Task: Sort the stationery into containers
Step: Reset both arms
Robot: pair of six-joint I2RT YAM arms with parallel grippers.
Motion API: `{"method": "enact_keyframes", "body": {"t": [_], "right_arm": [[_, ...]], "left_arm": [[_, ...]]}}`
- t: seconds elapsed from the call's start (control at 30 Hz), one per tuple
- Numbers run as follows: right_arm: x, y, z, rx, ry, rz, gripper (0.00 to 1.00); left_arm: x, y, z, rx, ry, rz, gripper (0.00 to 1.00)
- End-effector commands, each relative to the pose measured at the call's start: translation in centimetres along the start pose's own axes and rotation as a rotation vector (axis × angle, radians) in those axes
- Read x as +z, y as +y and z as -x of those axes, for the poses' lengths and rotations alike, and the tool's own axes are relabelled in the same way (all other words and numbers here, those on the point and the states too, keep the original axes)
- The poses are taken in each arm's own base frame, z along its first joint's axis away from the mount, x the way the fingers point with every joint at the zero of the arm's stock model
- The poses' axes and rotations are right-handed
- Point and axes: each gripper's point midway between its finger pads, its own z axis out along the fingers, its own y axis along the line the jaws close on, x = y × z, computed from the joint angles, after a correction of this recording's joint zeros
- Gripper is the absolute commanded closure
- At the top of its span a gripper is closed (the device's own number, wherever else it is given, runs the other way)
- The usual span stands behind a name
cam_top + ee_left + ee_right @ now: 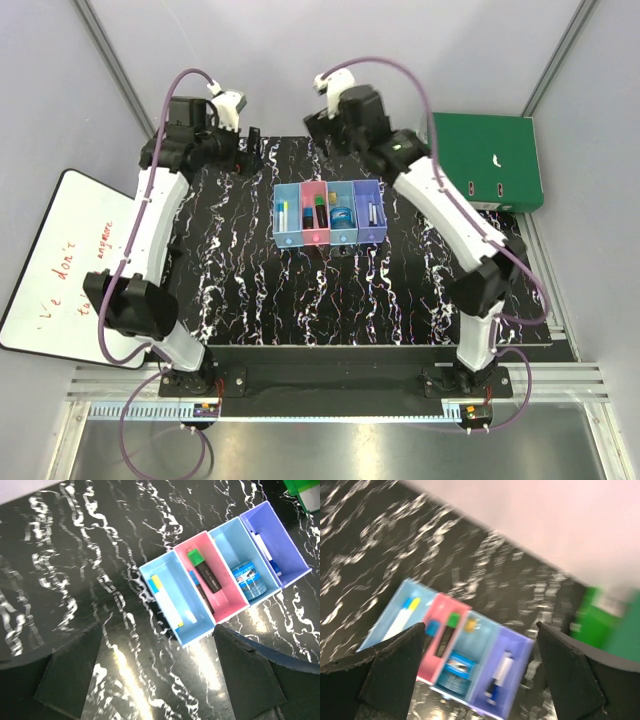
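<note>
The four joined bins point(329, 238) stand mid-mat: light blue, pink, light blue, purple. In the left wrist view the first bin point(150, 570) holds a yellow-and-white pen point(167, 602). The pink bin point(227, 607) holds a green-capped dark marker point(204, 571) and a blue-capped pen beside it. The third bin holds a round blue object point(248, 580). The purple bin point(290, 545) holds a white marker with a blue end point(500, 674). A small gold piece point(470, 625) lies in the third bin. My left gripper point(252, 150) and right gripper point(318, 128) hover open and empty behind the bins.
A big green folder point(490, 160) lies at the far right, over the mat's back right corner. A whiteboard with red writing point(70, 255) lies to the left of the mat. The black marbled mat point(250, 280) covers the table.
</note>
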Motion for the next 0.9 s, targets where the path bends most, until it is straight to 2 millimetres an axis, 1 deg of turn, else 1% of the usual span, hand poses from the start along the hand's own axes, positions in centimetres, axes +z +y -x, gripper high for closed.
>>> {"method": "enact_keyframes", "body": {"t": [0.0, 0.03, 0.07, 0.1, 0.13, 0.17, 0.2, 0.23, 0.27, 0.3, 0.33, 0.37, 0.4, 0.43, 0.47, 0.53, 0.57, 0.6, 0.7, 0.87], "right_arm": [[-7.6, -4.8, 0.9, -0.075, 0.092, -0.172, 0.00], [-9.7, -4.4, -0.9, -0.092, 0.175, -0.116, 0.00], [-10.8, -2.7, -1.6, -0.088, 0.198, -0.006, 0.00], [-11.9, -2.2, -2.2, -0.095, 0.217, 0.039, 0.00], [-14.8, -2.3, -1.8, -0.078, 0.197, 0.064, 0.00], [-15.6, -1.9, -2.7, -0.073, 0.214, 0.088, 0.00], [-16.6, -2.4, -2.5, -0.061, 0.201, 0.067, 0.00], [-18.5, -3.3, -1.8, -0.054, 0.167, 0.034, 0.00], [-19.2, -5.1, -1.9, -0.059, 0.164, -0.061, 0.00], [-20.0, -6.2, -1.7, -0.047, 0.151, -0.122, 0.00], [-21.5, -7.3, -1.1, -0.039, 0.117, -0.169, 0.00], [-22.3, -8.2, -1.2, -0.049, 0.116, -0.211, 0.00], [-23.0, -8.4, -1.0, -0.048, 0.102, -0.216, 0.00], [-24.5, -8.7, -0.7, -0.041, 0.070, -0.215, 0.00], [-24.7, -8.2, -1.0, -0.041, 0.070, -0.183, 0.00], [-25.6, -7.7, -1.4, -0.033, 0.072, -0.150, 0.00], [-25.7, -7.4, -1.5, -0.022, 0.075, -0.133, 0.00], [-25.9, -7.3, -1.9, -0.022, 0.091, -0.127, 0.00], [-26.2, -7.0, -2.2, -0.022, 0.088, -0.106, 0.00], [-26.0, -7.2, -3.0, -0.002, 0.103, -0.108, 0.00]], "left_arm": [[-4.4, 1.6, 0.1, 0.045, -0.022, 0.126, 0.01], [-4.9, 1.9, -0.7, 0.039, 0.001, 0.151, 0.01], [-5.3, 2.1, -1.5, 0.042, 0.023, 0.174, 0.01], [-6.3, 2.1, -1.7, 0.064, 0.021, 0.186, 0.01], [-6.6, 2.1, -2.8, 0.068, 0.051, 0.190, 0.01], [-7.2, 2.1, -3.2, 0.077, 0.053, 0.199, 0.01], [-8.6, 1.7, -3.1, 0.099, 0.026, 0.206, 0.01], [-8.9, 1.7, -4.1, 0.094, 0.038, 0.215, 0.01], [-9.6, 1.9, -4.3, 0.090, 0.024, 0.245, 0.01], [-11.3, 1.4, -3.9, 0.094, -0.023, 0.259, 0.01], [-11.7, 1.4, -4.3, 0.095, -0.036, 0.270, 0.01], [-13.4, 1.1, -4.1, 0.101, -0.080, 0.292, 0.01], [-14.0, 1.1, -4.2, 0.106, -0.094, 0.304, 0.01], [-14.3, 1.1, -4.5, 0.106, -0.105, 0.315, 0.01], [-15.6, 1.1, -4.4, 0.107, -0.135, 0.342, 0.01], [-16.1, 1.1, -4.7, 0.101, -0.142, 0.353, 0.01], [-16.6, 0.9, -4.7, 0.101, -0.158, 0.357, 0.01], [-16.8, 0.8, -4.8, 0.092, -0.162, 0.356, 0.01], [-17.2, 0.6, -5.4, 0.085, -0.168, 0.358, 0.01], [-17.2, 0.5, -6.0, 0.084, -0.164, 0.357, 0.01]]}}
